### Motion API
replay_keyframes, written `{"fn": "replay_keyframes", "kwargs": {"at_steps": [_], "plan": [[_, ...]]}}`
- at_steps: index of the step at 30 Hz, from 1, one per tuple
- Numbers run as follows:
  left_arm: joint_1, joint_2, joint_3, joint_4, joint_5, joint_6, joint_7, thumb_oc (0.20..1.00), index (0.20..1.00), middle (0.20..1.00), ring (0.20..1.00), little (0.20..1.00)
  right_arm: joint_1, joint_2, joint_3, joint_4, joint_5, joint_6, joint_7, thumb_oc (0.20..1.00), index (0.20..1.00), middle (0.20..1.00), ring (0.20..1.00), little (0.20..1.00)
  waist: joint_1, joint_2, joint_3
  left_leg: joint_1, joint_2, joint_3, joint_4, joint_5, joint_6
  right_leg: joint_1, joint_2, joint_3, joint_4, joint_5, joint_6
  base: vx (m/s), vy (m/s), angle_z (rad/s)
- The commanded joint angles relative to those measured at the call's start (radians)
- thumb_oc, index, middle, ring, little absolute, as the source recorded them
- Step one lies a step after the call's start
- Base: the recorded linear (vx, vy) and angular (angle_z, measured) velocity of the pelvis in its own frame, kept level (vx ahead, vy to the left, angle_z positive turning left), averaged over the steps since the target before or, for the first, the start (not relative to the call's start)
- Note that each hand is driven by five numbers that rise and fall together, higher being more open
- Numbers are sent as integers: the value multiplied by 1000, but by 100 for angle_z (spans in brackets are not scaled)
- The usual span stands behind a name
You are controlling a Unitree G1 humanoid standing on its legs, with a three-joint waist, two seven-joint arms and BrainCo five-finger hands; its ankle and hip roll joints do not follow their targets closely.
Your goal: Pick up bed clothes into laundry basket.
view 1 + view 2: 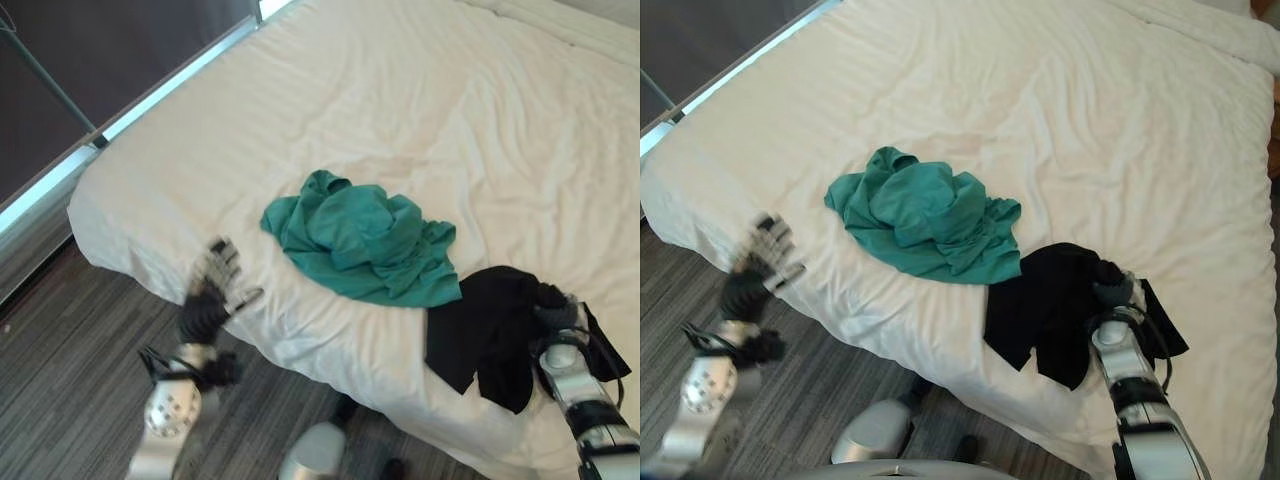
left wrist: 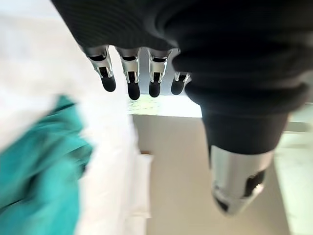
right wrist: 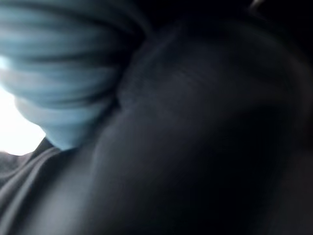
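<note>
The left hand (image 1: 213, 285) hangs over the near left edge of the bed (image 1: 400, 120), its fingers (image 2: 131, 78) straight and spread apart with nothing between them; in its own wrist view the dark tips point out past the white sheet with the thumb well apart from the row. Just beyond that hand, toward the middle of the mattress, lies a crumpled teal garment (image 1: 360, 240), bunched in folds on the sheet. It sits between the two hands, nearer the left one.

The right hand (image 1: 556, 312) is pushed into a black garment (image 1: 485, 335) that lies on top of the bed, close to the near edge. The black cloth lies around and over the hand so that its fingers are hidden; whether they are curled on the cloth or straight cannot be told. The right wrist view gives dark fabric pressed close against the ribbed cover, with no finger to be made out.

The teal garment's lower edge comes just beside the black one, touching or nearly so. No writing, label or brand mark can be read on either garment or on the sheet. Grey striped carpet (image 1: 70, 380) lies below the left hand.
</note>
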Motion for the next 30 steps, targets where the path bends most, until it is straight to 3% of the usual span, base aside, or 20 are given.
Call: {"fn": "replay_keyframes", "kwargs": {"at_steps": [1,2,4,5,6,10,11,14,15,16,18,19,20,21,22,26,28,29,30], "plan": [[-73,35,-7,15,265,-28,118,1000,1000,1000,1000,1000,75,-97,-86,-171,45,-70,-6,200,200,200,200,200,-73,7,-64,94,86,54,4,-174,-49,-18,-27,9,13,27,40,97,76,-28],[-77,36,-11,17,268,-28,121,1000,1000,1000,1000,1000,80,-96,-90,-177,44,-68,-4,200,200,200,200,200,-70,7,-64,94,86,55,4,-174,-49,-18,-28,10,13,27,40,116,96,-57],[-122,83,-17,122,442,52,146,1000,1000,1000,1000,1000,132,-88,-191,-266,129,-102,-2,200,200,200,200,200,-123,5,-84,116,90,81,4,-194,-42,-21,-34,35,13,38,46,96,75,-56],[-128,84,-22,127,446,51,150,1000,1000,1000,1000,1000,137,-86,-195,-271,131,-101,0,200,200,200,200,200,-120,4,-84,117,90,82,4,-195,-42,-21,-34,36,13,38,46,87,84,-40],[-137,95,-41,206,508,96,130,1000,1000,1000,1000,1000,149,-73,-253,-308,203,-125,-8,200,200,200,200,200,-153,5,-94,129,91,100,4,-207,-37,-23,-38,51,13,44,50,58,59,-37],[-154,102,-76,349,604,146,110,1000,1000,1000,1000,1000,153,-42,-345,-399,297,-174,-31,200,200,200,200,200,-190,7,-106,143,94,135,4,-224,-29,-35,-42,85,13,55,55,66,97,-42],[-159,95,-77,448,667,190,132,1000,1000,1000,1000,1000,163,-23,-401,-461,309,-202,-65,200,200,200,200,200,-215,8,-113,151,96,156,4,-233,-25,-43,-43,105,13,68,61,50,94,-40],[-168,79,-82,569,724,224,152,1000,1000,1000,1000,1000,186,-27,-443,-509,265,-201,-100,200,200,200,200,200,-229,8,-117,159,98,180,4,-242,-20,-50,-43,130,13,81,68,21,90,-48],[-169,75,-97,719,790,284,160,1000,1000,1000,1000,1000,209,-59,-480,-511,250,-196,-122,200,200,200,200,200,-256,4,-119,166,98,198,4,-246,-17,-55,-43,147,13,93,72,6,81,-36],[-178,71,-103,731,792,281,165,1000,1000,1000,1000,1000,210,-61,-482,-511,251,-196,-123,200,200,200,200,200,-253,6,-119,166,98,199,4,-247,-17,-55,-43,148,13,93,73,-1,91,-35],[-209,58,-141,919,850,332,175,1000,1000,1000,1000,1000,228,-85,-501,-504,277,-201,-124,200,200,200,200,200,-274,7,-122,175,100,212,4,-250,-17,-55,-44,158,13,100,75,-3,66,-31],[-237,47,-174,1061,884,354,177,404,404,404,404,404,237,-99,-522,-500,305,-206,-119,200,200,200,200,200,-295,10,-124,183,100,221,4,-253,-16,-56,-43,168,14,104,75,10,103,-25],[-282,44,-220,1273,914,386,181,200,200,200,200,200,248,-102,-519,-525,328,-230,-110,200,200,200,200,200,-329,15,-132,193,103,235,4,-255,-15,-58,-42,184,17,113,80,13,86,-15],[-292,41,-225,1287,913,380,187,200,200,200,200,200,249,-102,-522,-526,328,-230,-109,200,200,200,200,200,-326,16,-130,193,103,235,4,-256,-15,-58,-42,185,17,113,80,31,115,-13],[-307,34,-244,1403,928,384,189,200,200,200,200,200,260,-114,-536,-553,318,-245,-108,200,200,200,200,200,-356,23,-134,203,104,254,4,-260,-11,-67,-40,203,26,117,83,18,68,-15],[-362,101,-256,1346,922,356,236,200,200,200,200,200,296,-129,-558,-572,298,-260,-106,200,200,200,200,200,-373,29,-129,208,107,297,4,-264,-7,-95,-37,238,39,142,99,-9,62,-48],[-380,224,-181,1053,897,332,300,200,200,200,200,200,335,-126,-571,-550,278,-260,-104,200,200,200,200,200,-362,26,-107,207,112,328,4,-257,-3,-112,-44,249,39,177,119,-119,-29,-56],[-317,300,-51,744,917,315,327,200,200,200,200,200,367,-101,-575,-519,252,-229,-91,200,200,200,200,200,-344,21,-94,196,124,346,4,-253,-4,-127,-55,231,42,210,132,-100,-73,-40],[-307,301,-43,734,919,318,323,200,200,200,200,200,365,-100,-572,-519,251,-229,-90,200,200,200,200,200,-346,21,-98,197,124,346,4,-259,-4,-127,-55,232,39,208,133,-74,-99,-44]]}}
